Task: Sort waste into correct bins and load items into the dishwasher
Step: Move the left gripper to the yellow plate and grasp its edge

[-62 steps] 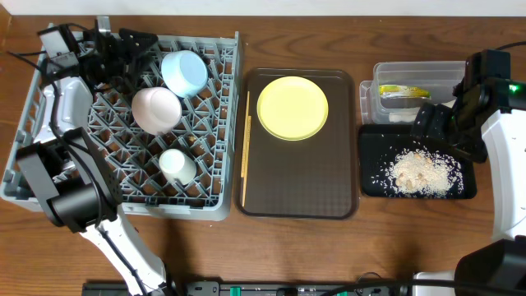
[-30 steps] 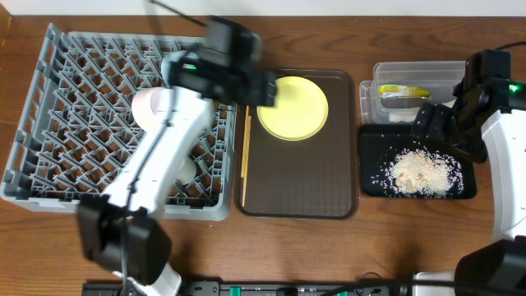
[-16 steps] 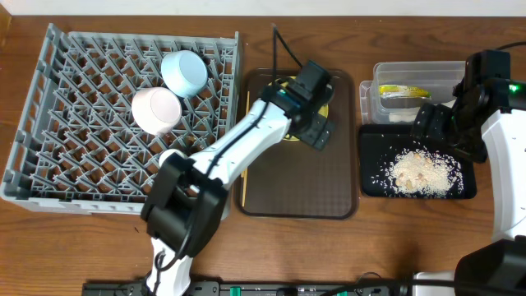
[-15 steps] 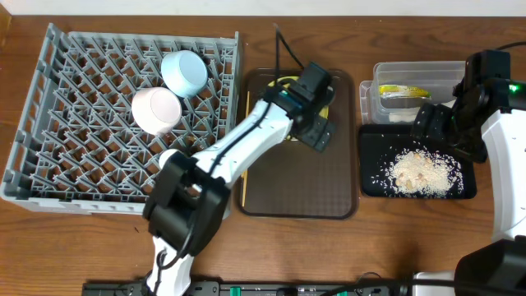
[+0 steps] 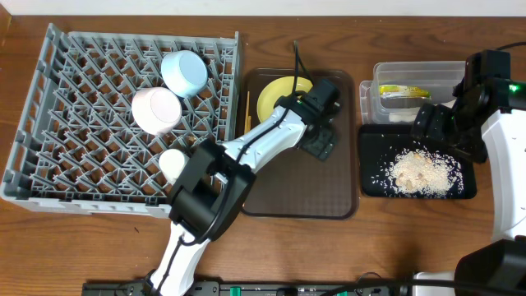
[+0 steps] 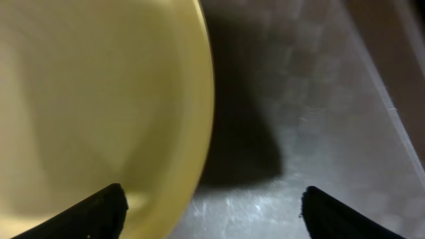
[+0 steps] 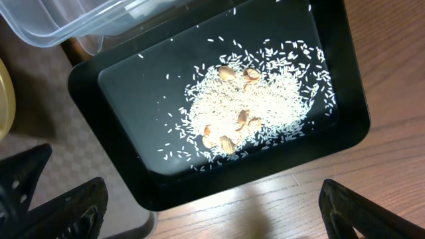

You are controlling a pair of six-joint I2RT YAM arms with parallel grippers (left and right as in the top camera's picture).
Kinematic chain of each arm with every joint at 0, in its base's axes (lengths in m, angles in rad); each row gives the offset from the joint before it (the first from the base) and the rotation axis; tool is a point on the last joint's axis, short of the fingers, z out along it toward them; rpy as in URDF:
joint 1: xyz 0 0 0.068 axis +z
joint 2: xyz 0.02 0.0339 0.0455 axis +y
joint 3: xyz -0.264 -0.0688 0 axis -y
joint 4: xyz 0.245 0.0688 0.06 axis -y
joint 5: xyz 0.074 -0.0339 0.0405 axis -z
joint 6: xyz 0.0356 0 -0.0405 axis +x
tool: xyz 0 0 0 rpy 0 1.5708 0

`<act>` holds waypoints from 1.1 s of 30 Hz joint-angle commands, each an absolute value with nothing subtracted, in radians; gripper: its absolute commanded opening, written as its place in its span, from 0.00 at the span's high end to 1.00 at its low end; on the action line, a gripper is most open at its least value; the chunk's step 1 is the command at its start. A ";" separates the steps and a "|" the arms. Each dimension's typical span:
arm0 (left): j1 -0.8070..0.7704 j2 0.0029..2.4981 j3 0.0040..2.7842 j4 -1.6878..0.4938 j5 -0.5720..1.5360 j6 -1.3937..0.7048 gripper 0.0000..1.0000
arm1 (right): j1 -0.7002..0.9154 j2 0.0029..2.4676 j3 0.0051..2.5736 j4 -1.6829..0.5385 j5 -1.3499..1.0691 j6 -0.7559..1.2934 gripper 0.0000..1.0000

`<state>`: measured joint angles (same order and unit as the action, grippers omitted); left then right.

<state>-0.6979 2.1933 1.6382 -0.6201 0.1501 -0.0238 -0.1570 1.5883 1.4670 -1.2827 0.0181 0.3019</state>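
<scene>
Now: left fingers (image 6: 93,209) spread wide, straddling rim of yellow plate (image 6: 99,99) on brown tray (image 6: 319,99). Likely edge grasp, since plate lies flat. Rack (image 5: 82,164) next. Right fingers (image 7: 73,202) wide, empty, over black tray (image 7: 126,99) of rice scraps (image 7: 259,99).

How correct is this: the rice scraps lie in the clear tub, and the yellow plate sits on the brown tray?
Not quite. The rice scraps lie in the black tray, not in the clear tub, as the right wrist view shows. The yellow plate does sit on the brown tray.
</scene>
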 commanded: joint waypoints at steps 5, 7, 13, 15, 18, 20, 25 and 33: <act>-0.698 2.214 1.640 -0.624 0.137 -0.011 0.41 | -0.176 1.568 1.472 -1.284 0.018 0.294 0.01; -0.698 2.215 1.640 -0.635 0.137 -0.012 0.51 | -0.176 1.568 1.472 -1.283 0.018 0.295 0.01; -0.698 2.214 1.640 -0.649 0.137 -0.011 0.73 | -0.176 1.568 1.472 -1.283 0.018 0.295 0.01; -0.698 2.214 1.640 -0.648 0.137 -0.011 0.75 | -0.176 1.568 1.472 -1.283 0.018 0.295 0.01; -0.698 2.214 1.640 -0.649 0.137 -0.011 0.80 | -0.176 1.568 1.472 -1.284 0.018 0.294 0.01; -0.698 2.214 1.640 -0.649 0.137 -0.011 0.85 | -0.176 1.568 1.472 -1.284 0.018 0.294 0.01; -0.698 2.210 1.640 -0.649 0.137 -0.011 0.90 | -0.176 1.568 1.472 -1.285 0.018 0.294 0.01; -0.698 2.182 1.674 -0.654 0.138 -0.011 0.92 | -0.176 1.568 1.472 -1.287 0.018 0.294 0.01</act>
<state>-0.6975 2.1975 1.6417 -0.6434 0.1383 -0.0132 -0.1570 1.5883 1.4670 -1.2861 0.0181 0.3019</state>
